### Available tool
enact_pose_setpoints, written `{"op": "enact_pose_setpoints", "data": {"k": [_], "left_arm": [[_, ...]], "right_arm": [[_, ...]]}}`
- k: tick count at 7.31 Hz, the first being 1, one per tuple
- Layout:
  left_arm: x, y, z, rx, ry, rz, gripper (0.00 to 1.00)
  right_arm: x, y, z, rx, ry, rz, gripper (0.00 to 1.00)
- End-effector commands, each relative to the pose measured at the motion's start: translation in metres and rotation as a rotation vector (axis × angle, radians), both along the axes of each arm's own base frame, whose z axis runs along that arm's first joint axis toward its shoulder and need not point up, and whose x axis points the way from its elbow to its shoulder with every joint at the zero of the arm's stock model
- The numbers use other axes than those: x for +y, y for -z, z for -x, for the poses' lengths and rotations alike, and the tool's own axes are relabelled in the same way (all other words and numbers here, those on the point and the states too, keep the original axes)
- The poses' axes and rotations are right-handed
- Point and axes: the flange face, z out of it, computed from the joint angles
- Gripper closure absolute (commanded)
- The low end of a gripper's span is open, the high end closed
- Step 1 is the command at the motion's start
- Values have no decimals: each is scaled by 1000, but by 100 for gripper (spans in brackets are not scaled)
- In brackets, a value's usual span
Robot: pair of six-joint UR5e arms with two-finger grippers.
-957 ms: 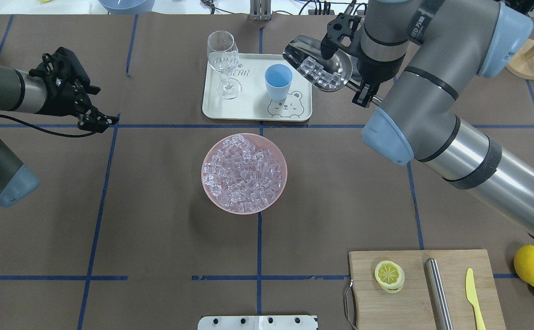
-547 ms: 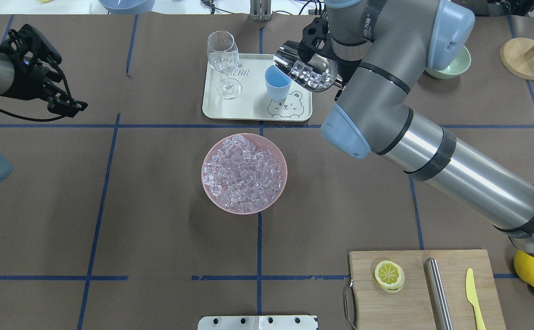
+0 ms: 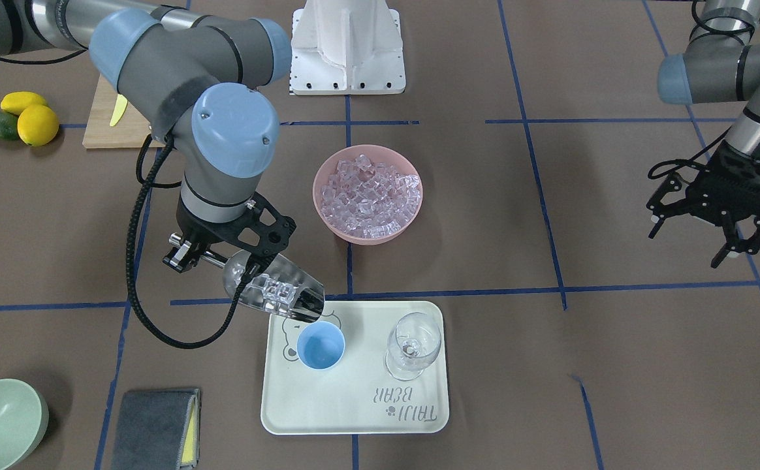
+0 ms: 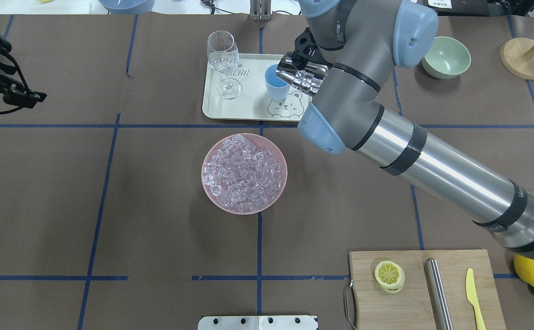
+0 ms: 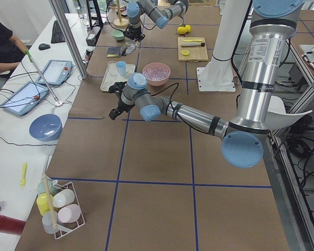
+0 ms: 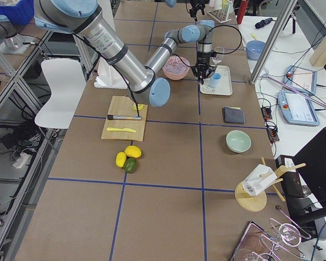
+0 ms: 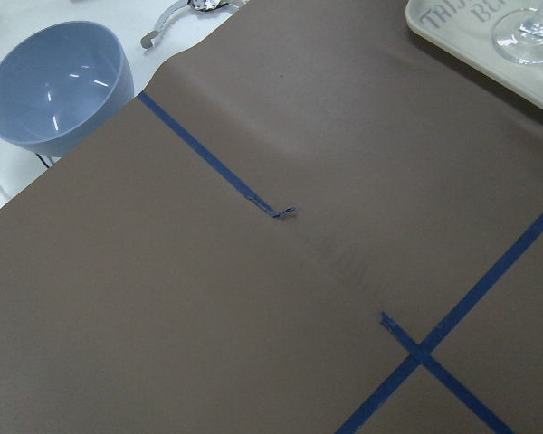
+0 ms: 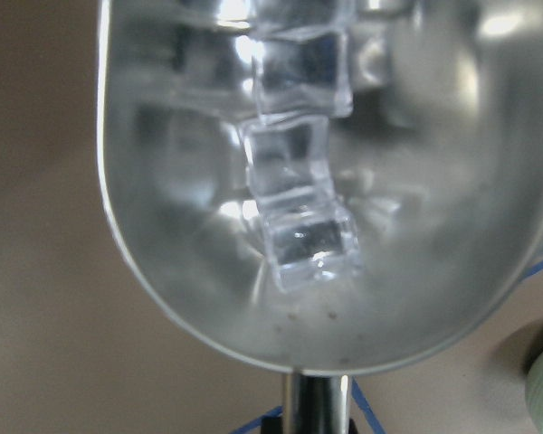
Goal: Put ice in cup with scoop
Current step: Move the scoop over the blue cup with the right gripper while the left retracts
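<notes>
The steel scoop (image 3: 274,291) hangs tilted with its mouth just over the rim of the light-blue cup (image 3: 320,346), which stands on the white tray (image 3: 354,418). My right gripper (image 3: 223,251) is shut on the scoop's rod handle. Several ice cubes (image 8: 299,199) lie in the trough. In the overhead view the scoop (image 4: 301,73) touches or overlaps the cup (image 4: 276,86). The cup's inside looks bare. More ice (image 4: 244,173) is heaped in the pink bowl (image 4: 212,197). My left gripper (image 3: 703,241) is open and empty, far off to the side.
A wine glass (image 3: 412,343) stands on the tray beside the cup. A pale green bowl (image 4: 446,57) and a grey cloth (image 3: 158,424) lie beyond my right arm. A cutting board (image 4: 414,302) holds a lemon slice, a steel cylinder and a knife. Lemons (image 4: 531,266) lie beside it.
My right arm has swung the loaded scoop leftward until its mouth reached the cup's rim. My left arm has drawn back toward the table's left edge.
</notes>
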Motion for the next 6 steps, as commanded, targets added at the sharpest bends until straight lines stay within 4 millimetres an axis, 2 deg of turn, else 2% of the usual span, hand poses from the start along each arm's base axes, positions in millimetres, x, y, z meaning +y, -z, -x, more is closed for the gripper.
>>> {"op": "enact_pose_setpoints", "data": {"k": [1,3,4,6], "left_arm": [[-4,-21,30,-11,51,39,0],[0,-35,41,44,126,129,0],[2,-35,43,61,131,95,0],[16,-51,48,65,126,77,0]], "right_arm": [[-15,-5,10,82,59,-2,100],[-28,-5,18,140,95,6,100],[-34,5,20,187,116,12,100],[-41,1,15,246,140,11,100]]}}
